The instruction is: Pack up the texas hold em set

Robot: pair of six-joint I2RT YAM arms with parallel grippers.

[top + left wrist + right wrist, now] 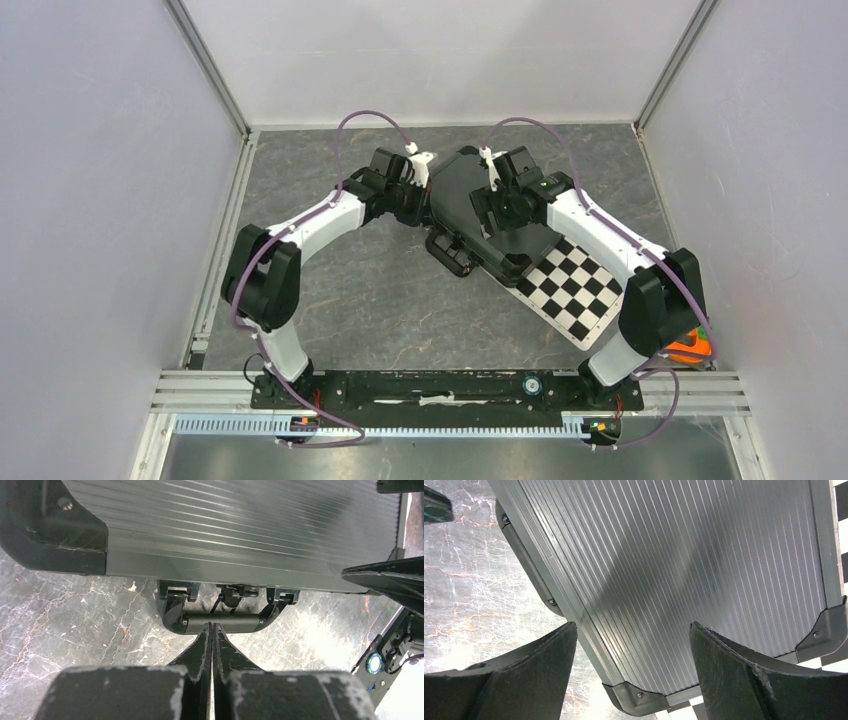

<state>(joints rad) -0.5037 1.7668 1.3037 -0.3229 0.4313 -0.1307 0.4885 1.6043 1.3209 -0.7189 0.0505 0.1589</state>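
Reaching toward the case point(458, 200) from two sides, I have it between my arms. It lies closed and flat, its near end on the checkered mat point(570, 285) and its far end on the marbled table point(75, 615).

My left gripper point(210, 627) has its fingers pressed together with nothing between them. Dead ahead of their tips is the handle point(222, 621), mounted on the ribbed side wall of the case. The tips meet the middle of its bar or stop just short of it; I cannot tell which.

What matters is the handle's long axis. It runs crosswise to the way my left fingers point, and along the line in which they part and meet. As I judge it, opening and closing in this pose would only slide along the bar, so taking the handle would call for a quarter roll of the wrist first. With the fingers together I could only nudge that side.

My right gripper point(631, 625) hovers over the lid with its fingers spread wide and holding nothing. The ribbed lid is directly below and ahead of them, and a near corner cap sits between them.

My left arm is the nearer one to the handle.
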